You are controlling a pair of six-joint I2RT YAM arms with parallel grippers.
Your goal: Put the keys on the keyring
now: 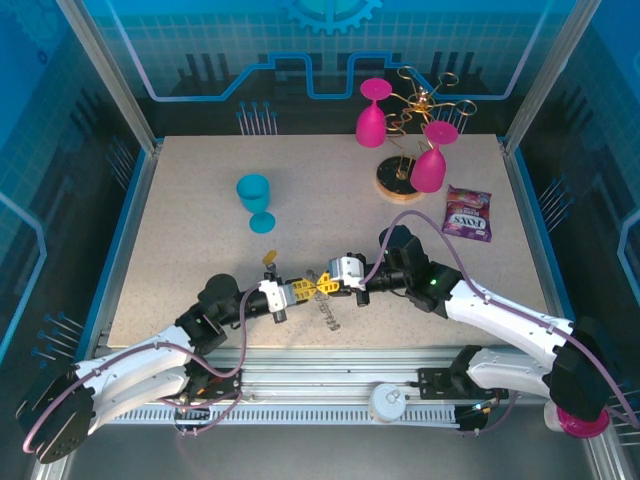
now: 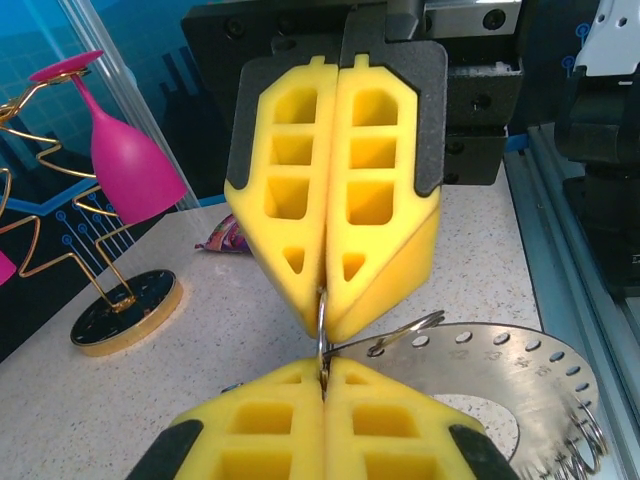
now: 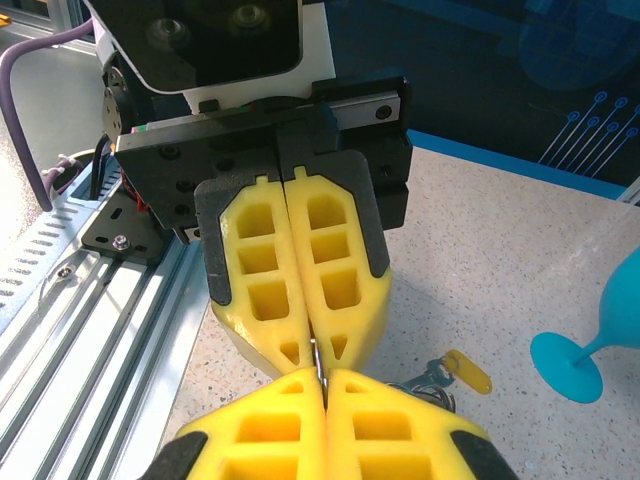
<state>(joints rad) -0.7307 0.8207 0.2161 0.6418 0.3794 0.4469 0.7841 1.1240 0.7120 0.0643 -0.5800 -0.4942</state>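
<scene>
At the left of the overhead view, the blue goblet [image 1: 255, 200] is seen upright on the surface [image 1: 180, 230], bowl opening upward. The key [image 1: 270, 258] is laid flat just nearer than the goblet, beside the left arm and apart from the keyring [image 1: 327, 312]. In the right wrist view the key [image 3: 467, 370] is resolved more clearly, its yellow head lying near the goblet's foot. The left claw [image 1: 308, 289] and the right claw [image 1: 328, 281] are set tip to tip close to the near edge of the surface. Each claw is closed, with its fingers pressed together. The left wrist view supplies the detail: a thin wire loop [image 2: 322, 318] of the keyring is pinched in the seam of both claws and runs from one pair of tips into the other. There the keyring [image 2: 500, 375] appears as a flat plate with a row of small holes and wire coils at its rim, hanging in the air right of the tips. Overhead it is rendered as a faint grey shape. Further right, a gold wire stand [image 1: 420, 105] on a round wooden base [image 1: 398, 180] carries one pink goblet [image 1: 372, 118] and a second pink goblet [image 1: 429, 168], both hung inverted. A candy packet [image 1: 467, 212] lies flat just right of the base, near the right edge. Bare surface is available between the blue goblet and the stand, and along the left edge.
</scene>
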